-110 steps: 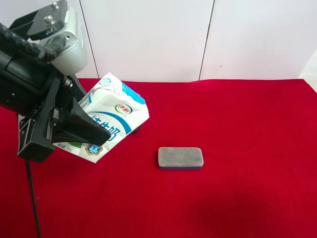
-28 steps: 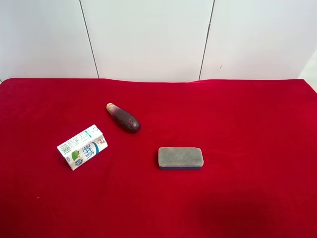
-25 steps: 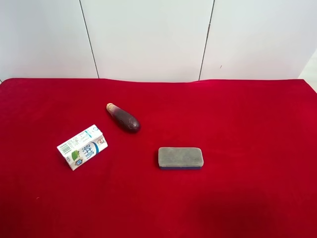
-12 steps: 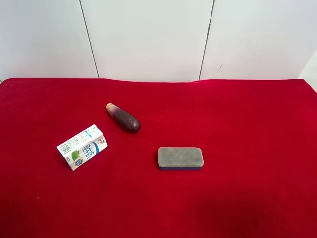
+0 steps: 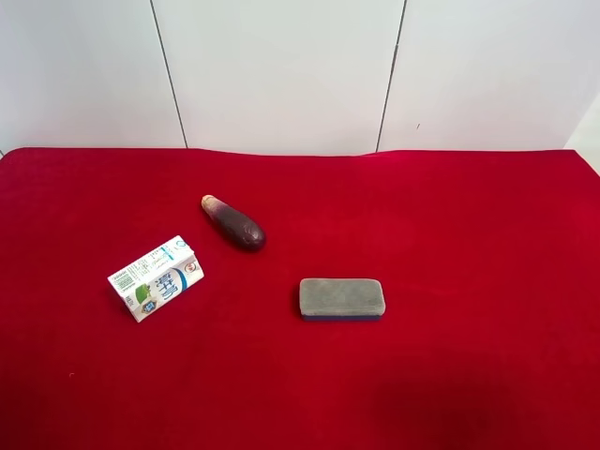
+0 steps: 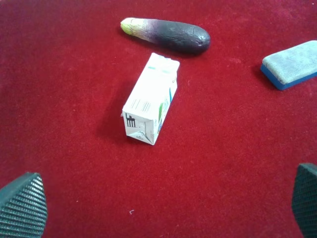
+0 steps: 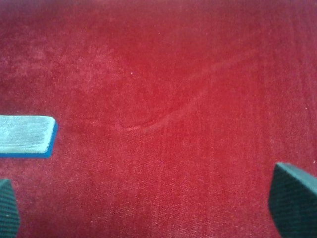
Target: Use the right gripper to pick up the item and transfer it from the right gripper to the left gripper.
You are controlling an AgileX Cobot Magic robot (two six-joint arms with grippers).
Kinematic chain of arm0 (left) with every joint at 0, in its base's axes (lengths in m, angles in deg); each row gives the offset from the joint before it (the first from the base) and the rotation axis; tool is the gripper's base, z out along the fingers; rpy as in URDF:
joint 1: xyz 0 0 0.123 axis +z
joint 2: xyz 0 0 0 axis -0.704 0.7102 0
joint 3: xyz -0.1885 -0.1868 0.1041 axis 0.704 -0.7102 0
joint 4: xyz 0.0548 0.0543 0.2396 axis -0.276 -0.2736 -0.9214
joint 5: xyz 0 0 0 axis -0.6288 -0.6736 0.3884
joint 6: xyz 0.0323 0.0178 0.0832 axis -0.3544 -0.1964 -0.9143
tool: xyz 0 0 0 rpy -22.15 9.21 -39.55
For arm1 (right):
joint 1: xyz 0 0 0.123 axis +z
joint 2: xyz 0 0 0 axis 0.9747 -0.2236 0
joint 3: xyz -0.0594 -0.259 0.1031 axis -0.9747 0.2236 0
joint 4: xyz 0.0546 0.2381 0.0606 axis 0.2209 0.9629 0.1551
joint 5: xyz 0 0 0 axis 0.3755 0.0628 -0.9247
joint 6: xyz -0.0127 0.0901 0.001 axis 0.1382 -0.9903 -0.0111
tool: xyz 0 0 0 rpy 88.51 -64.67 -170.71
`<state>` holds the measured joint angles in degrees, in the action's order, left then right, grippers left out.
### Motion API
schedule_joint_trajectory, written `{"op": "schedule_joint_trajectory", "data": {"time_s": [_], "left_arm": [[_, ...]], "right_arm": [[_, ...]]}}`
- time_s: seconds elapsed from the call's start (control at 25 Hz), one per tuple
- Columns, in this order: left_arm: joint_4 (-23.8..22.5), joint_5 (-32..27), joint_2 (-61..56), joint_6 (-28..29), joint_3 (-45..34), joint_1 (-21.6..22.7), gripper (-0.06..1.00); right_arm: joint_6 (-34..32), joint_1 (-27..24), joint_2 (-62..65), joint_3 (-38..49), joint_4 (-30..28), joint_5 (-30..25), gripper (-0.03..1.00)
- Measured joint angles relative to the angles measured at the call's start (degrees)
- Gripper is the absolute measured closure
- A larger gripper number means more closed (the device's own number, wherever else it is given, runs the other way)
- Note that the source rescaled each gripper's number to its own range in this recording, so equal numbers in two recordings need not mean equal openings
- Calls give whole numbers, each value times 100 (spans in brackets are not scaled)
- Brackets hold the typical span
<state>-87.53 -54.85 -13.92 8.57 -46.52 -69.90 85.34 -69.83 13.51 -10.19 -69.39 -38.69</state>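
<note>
Three things lie on the red cloth. A grey eraser with a blue base (image 5: 341,298) is in the middle; it also shows at the edge of the right wrist view (image 7: 26,135) and in the left wrist view (image 6: 290,70). A white milk carton (image 5: 156,277) lies on its side at the exterior high view's left, also in the left wrist view (image 6: 151,97). A dark purple eggplant (image 5: 233,222) lies beyond it, also in the left wrist view (image 6: 166,35). My right gripper (image 7: 151,208) is open and empty over bare cloth. My left gripper (image 6: 163,203) is open and empty, short of the carton. Neither arm shows in the exterior high view.
The red cloth (image 5: 469,234) covers the whole table up to a white panelled wall (image 5: 281,75) at the back. A faint crease in the cloth (image 7: 188,99) shows in the right wrist view.
4.4 s ago the arm at the exterior high view's left was up close to the camera with the milk carton. Now that arm is out of view and the carton lies on the cloth. Nothing on the cloth moved in the last second.
</note>
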Motion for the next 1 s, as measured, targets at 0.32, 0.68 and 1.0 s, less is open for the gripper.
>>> {"op": "schedule_joint_trajectory", "data": {"time_s": [0.32, 0.68, 1.0], "left_arm": [[4, 0, 0, 2, 0, 1886, -5], [12, 0, 0, -11, 0, 2228, -5], [17, 0, 0, -11, 0, 2228, -5]], "right_arm": [[0, -132, 0, 0, 0, 0, -3], [0, -180, 0, 0, 0, 0, -3], [0, -180, 0, 0, 0, 0, -3]]}}
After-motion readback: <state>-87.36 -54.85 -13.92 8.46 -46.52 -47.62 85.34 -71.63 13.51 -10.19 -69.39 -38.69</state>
